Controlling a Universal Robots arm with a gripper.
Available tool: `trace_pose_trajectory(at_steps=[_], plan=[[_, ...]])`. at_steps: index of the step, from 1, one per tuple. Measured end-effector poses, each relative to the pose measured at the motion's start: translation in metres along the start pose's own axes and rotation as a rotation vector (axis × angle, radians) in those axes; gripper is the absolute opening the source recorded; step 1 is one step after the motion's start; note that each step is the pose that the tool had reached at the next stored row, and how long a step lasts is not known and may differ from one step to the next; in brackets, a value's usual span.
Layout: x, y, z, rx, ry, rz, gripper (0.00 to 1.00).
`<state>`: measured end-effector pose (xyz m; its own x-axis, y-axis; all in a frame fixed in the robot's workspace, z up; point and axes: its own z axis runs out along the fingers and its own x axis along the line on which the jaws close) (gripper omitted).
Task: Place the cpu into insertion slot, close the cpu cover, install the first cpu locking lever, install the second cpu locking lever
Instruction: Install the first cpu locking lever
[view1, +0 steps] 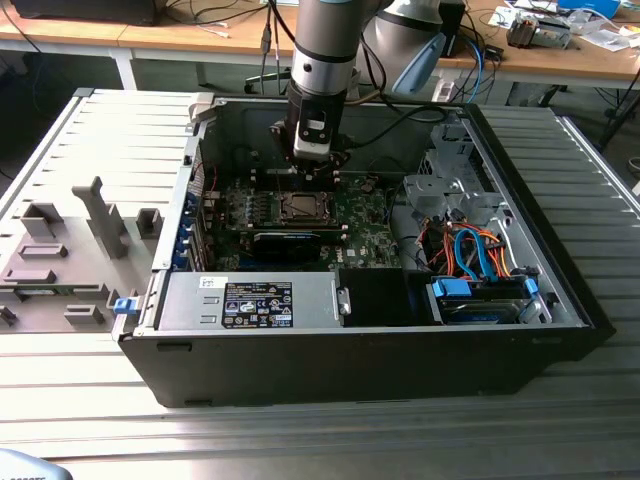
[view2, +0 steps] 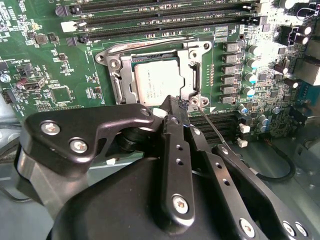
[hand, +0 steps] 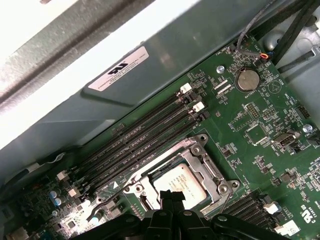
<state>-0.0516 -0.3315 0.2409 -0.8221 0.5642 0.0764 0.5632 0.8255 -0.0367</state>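
Silver-grey: one cpu (view2: 159, 84) sat in the one insertion slot (view2: 119, 80) | one cpu cover (view2: 192, 75) lay down | my gripper (view2: 172, 107) hovered over it, fingers together, gripping nothing.

Robotics lab / test bench setup. Landmark: an open desktop PC case (view1: 380, 300) lying on its side on a ribbed aluminium worktable (view1: 560, 420), w/ an industrial robot arm (view1: 325, 50) reaching down into it. Beside the case, toward the exterior view's left, a grey fixture tray (view1: 70, 260) w/ upright holders. Behind the case, wooden desks (view1: 180, 38) w/ loose cables (view1: 215, 15) and small electronics (view1: 540, 30). Inside the case: green motherboard (view2: 45, 65), drive bay w/ orange and blue cables (view1: 470, 250).
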Motion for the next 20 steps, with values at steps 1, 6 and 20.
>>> trace_pose_trajectory(at_steps=[1, 6, 20], plan=[[0.0000, 0.0000, 0.0000, 0.0001, 0.0000, -0.001, 0.11], [0.0000, 0.0000, 0.0000, 0.0004, -0.0001, -0.005, 0.11], [0.0000, 0.0000, 0.0000, 0.0013, -0.0006, -0.017, 0.11]])
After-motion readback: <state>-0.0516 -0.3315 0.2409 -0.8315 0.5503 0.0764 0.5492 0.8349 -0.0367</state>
